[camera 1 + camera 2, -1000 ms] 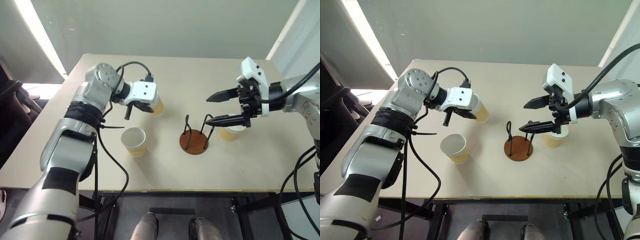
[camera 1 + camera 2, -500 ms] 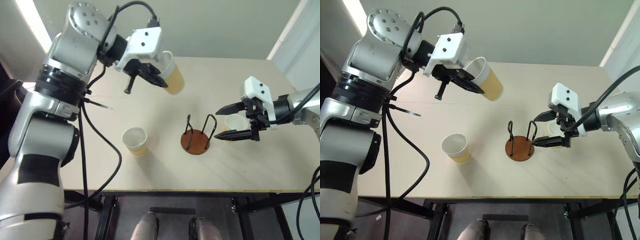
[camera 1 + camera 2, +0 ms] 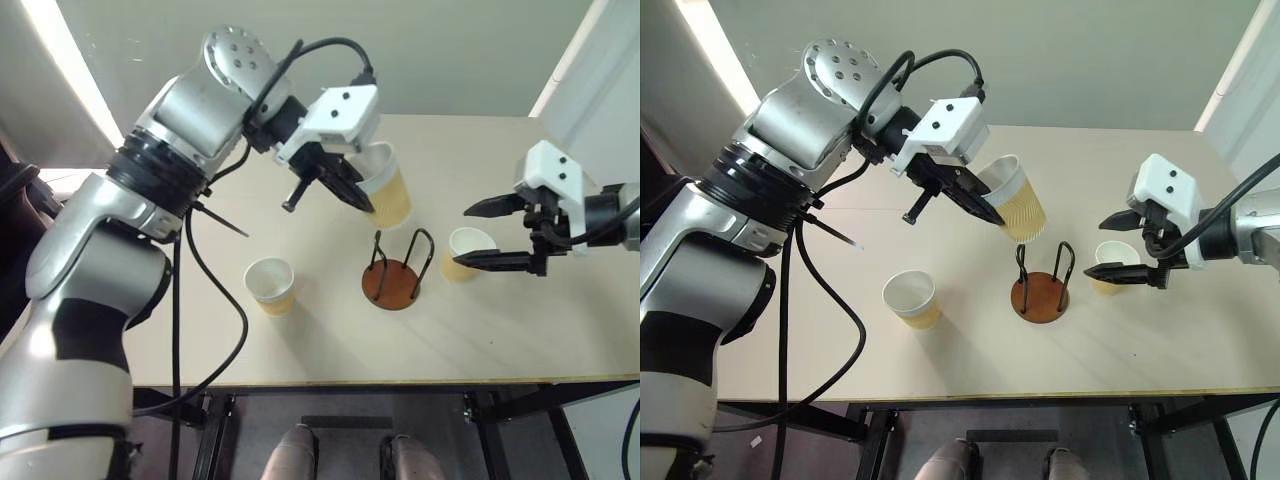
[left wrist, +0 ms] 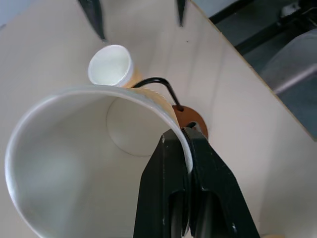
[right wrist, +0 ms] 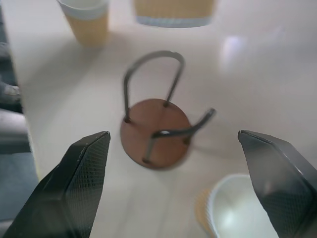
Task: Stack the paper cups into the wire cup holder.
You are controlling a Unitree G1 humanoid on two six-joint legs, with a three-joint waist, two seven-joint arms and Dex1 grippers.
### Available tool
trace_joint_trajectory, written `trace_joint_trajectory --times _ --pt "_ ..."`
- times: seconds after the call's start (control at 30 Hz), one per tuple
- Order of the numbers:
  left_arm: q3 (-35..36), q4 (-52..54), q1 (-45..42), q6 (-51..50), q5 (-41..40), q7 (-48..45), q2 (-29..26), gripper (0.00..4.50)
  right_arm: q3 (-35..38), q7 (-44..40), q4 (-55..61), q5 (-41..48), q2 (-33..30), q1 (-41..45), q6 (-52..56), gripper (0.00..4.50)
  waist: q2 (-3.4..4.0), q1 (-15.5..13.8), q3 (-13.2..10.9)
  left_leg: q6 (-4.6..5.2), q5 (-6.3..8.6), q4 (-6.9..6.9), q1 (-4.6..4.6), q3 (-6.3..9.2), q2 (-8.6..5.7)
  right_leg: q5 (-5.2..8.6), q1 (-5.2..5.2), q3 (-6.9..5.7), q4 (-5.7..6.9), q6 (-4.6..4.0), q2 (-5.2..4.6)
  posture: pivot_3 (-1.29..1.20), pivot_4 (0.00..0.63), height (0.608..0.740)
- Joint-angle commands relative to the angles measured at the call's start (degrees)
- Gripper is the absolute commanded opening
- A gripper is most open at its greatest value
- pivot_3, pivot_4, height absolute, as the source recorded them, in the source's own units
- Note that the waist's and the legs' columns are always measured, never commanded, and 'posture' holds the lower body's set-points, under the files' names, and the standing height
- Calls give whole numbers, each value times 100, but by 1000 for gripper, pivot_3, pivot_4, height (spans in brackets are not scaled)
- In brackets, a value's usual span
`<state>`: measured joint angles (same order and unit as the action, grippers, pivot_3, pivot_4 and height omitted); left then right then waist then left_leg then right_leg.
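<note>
My left gripper [image 3: 362,200] is shut on the rim of a tan paper cup [image 3: 388,192], one finger inside and one outside [image 4: 173,163]. The cup hangs tilted in the air just above the wire cup holder [image 3: 392,284], a reddish-brown disc with two black wire loops and nothing in it. A second cup [image 3: 270,283] stands upright on the table left of the holder. A third cup [image 3: 462,252] stands just right of it. My right gripper [image 3: 470,237] hovers open beside that third cup, fingers pointing towards the holder [image 5: 156,131], with nothing between them.
The beige table [image 3: 330,345] carries the cups and the holder. Its front edge runs close below them. A black cable [image 3: 215,300] loops down from my left arm over the table's left side.
My left arm lifted its cup off the table and carried it right, to above the holder. My right gripper drew back to the right, away from the holder, and stayed open.
</note>
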<state>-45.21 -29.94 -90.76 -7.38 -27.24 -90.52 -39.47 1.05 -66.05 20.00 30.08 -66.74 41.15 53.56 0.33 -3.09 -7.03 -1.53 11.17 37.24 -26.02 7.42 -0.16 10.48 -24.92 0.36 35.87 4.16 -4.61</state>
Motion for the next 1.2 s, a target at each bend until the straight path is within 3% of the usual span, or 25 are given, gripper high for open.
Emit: trace_joint_trajectory --times 0.03,0.47,0.9,1.2 --pt "-118 -26 -196 243 -11 -198 13 53 355 98 155 90 -166 -44 48 4295 0 0 0 -2 1 2 1 -8 -2 2 0 -2 1 2 2 0 150 740" --pt "-187 -814 -453 758 202 -198 710 53 636 475 518 379 -162 -368 334 4295 2 -20 -1 8 25 50 -15 -37 -13 16 1 12 1 45 -27 0 150 740" --pt "-498 -760 -171 1189 619 -198 838 53 704 724 591 509 -140 -522 338 4295 4 -19 -1 46 65 82 -11 -118 -22 30 3 68 1 97 -40 0 150 740" --pt "-274 -971 -115 1335 873 -198 1142 53 768 792 625 559 -165 -611 353 4295 3 -9 -1 89 92 99 -2 -182 -26 26 2 134 -8 138 -51 0 150 740"
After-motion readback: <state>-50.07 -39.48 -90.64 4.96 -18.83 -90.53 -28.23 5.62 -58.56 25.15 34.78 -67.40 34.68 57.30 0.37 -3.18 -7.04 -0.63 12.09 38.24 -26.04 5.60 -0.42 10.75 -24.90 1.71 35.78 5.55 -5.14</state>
